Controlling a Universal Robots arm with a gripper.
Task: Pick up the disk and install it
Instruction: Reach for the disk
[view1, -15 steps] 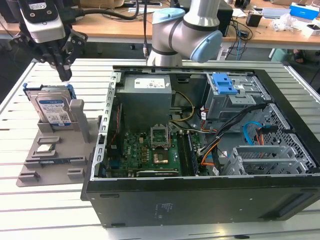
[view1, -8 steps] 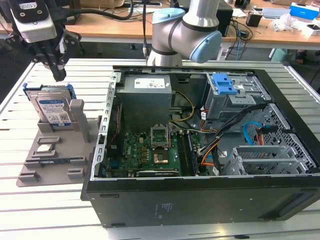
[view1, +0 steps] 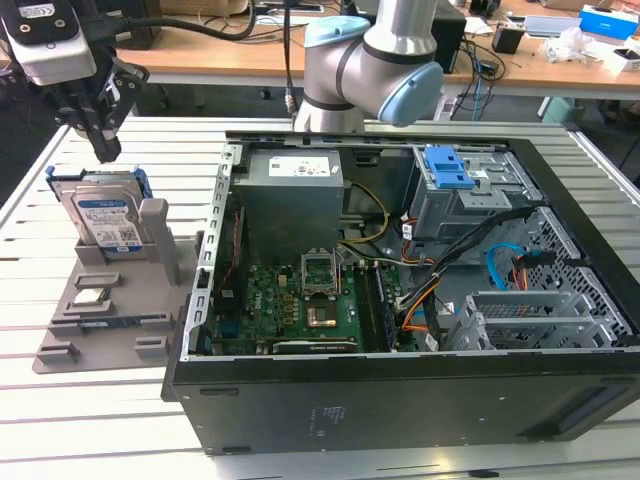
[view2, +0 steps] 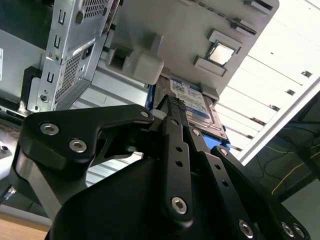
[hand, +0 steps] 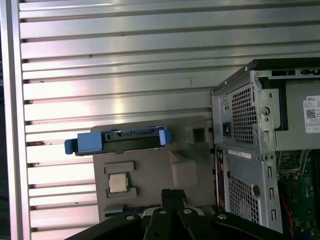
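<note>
Disk, exterior view: the disk (view1: 105, 215) stands up on its edge in a grey holder (view1: 125, 300), on the exterior view's left, outside the computer box (view1: 400, 400).
Gripper, exterior view: the gripper (view1: 103, 150) hangs just over the top of the disk and points down. Its two fingers look pressed together and hold nothing. It does not seem to touch the disk.
Chip, exterior view: a small square chip (view1: 92, 296) lies flat on the holder, near the foot of the disk.
Computer box, exterior view: it lies open on the white table (view1: 100, 430), with a blue latch (view1: 450, 170) on a grey cage inside.
Gripper, second wrist view: the black gripper (view2: 173, 101) has its tips together, right by the disk (view2: 192, 100), with nothing in them.
Holder, second wrist view: the grey holder (view2: 180, 30) carries the chip (view2: 221, 54), and the computer box (view2: 70, 65) is beside it.
Disk, first wrist view: the disk (hand: 117, 140) shows its blue top edge, standing at the far end of the holder (hand: 150, 170).
Gripper, first wrist view: the gripper (hand: 173, 192) is closed and empty, close to the chip (hand: 118, 183).
Table, first wrist view: the table (hand: 100, 60) has long silver strips, and the computer box (hand: 250, 150) sits beside the holder.
</note>
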